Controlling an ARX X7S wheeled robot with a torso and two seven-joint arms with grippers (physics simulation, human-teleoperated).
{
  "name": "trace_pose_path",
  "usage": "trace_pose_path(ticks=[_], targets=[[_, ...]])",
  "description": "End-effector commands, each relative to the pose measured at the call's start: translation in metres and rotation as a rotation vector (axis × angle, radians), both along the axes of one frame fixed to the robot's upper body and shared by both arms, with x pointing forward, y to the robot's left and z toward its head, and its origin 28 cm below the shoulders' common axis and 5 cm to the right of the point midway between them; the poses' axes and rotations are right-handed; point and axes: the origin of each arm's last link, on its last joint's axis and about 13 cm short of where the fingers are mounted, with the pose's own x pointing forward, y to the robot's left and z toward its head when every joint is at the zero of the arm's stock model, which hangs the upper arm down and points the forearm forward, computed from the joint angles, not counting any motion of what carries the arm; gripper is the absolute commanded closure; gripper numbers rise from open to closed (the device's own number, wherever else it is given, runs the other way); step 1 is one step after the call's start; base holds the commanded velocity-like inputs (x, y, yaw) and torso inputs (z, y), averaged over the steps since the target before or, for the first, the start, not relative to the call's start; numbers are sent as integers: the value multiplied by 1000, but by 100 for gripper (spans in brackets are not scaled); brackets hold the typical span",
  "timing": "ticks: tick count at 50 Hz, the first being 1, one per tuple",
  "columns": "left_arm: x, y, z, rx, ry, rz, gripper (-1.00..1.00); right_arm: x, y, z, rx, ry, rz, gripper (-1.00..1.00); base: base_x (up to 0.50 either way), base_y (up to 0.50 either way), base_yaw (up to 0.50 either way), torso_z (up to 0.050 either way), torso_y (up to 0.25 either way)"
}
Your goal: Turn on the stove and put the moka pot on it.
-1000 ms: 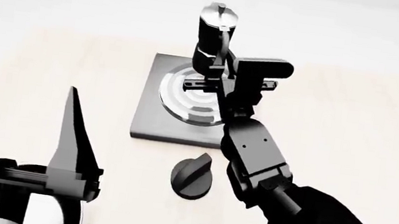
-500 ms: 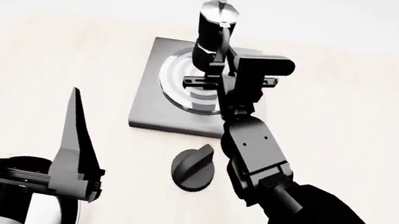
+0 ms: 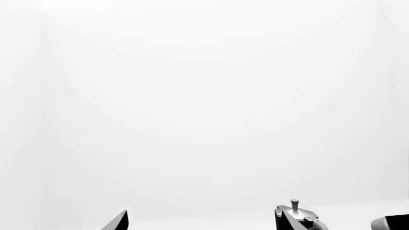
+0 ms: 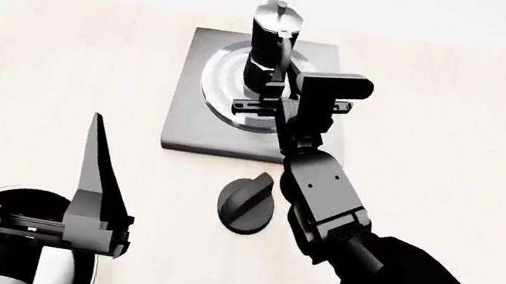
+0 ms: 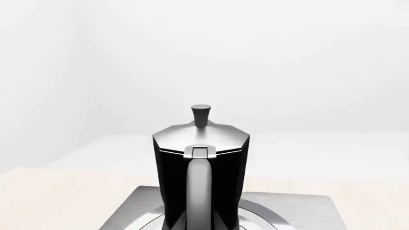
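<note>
On the pale wooden worktop, toward 12 o'clock in the head view, lies the stove, a flat dark-grey square plate with concentric burner rings. The moka pot stands upright on those rings, its long axis vertical, knobbed lid on top. Its side handle points toward 6 o'clock, back at the robot; the right wrist view looks straight at that handle on the moka pot, with the stove plate under it.

The right gripper reaches in from 5 o'clock and sits at the handle, just on the near side of the pot. Whether its jaws clasp the handle or merely flank it I cannot tell, since the gripper body hides them.

The round black knob lies on the worktop just beyond the stove's near edge, at 6 o'clock from the pot, its ridge angled toward 1 o'clock.

The left gripper is at 8 o'clock, well apart from the stove, its jaws spread wide around nothing. Beneath it shows part of a round black pan.
</note>
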Motion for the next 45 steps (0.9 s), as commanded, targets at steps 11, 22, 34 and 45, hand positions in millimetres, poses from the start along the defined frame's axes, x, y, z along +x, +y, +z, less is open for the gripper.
trace_pose_path(ticks=[11, 22, 34, 45], targets=[[1, 0, 0, -8, -1, -10, -100, 1, 2, 5, -23, -32, 18, 100, 0, 0, 0, 0, 0], [1, 0, -3, -11, -1, -10, -100, -2, 2, -5, -27, -10, 19, 100, 0, 0, 0, 0, 0], [1, 0, -3, -12, -2, -12, -100, -1, 0, -6, -33, 7, 7, -100, 0, 0, 0, 0, 0], [1, -1, -1, -14, -6, -13, -100, -3, 0, -10, -27, -4, 13, -100, 0, 0, 0, 0, 0]])
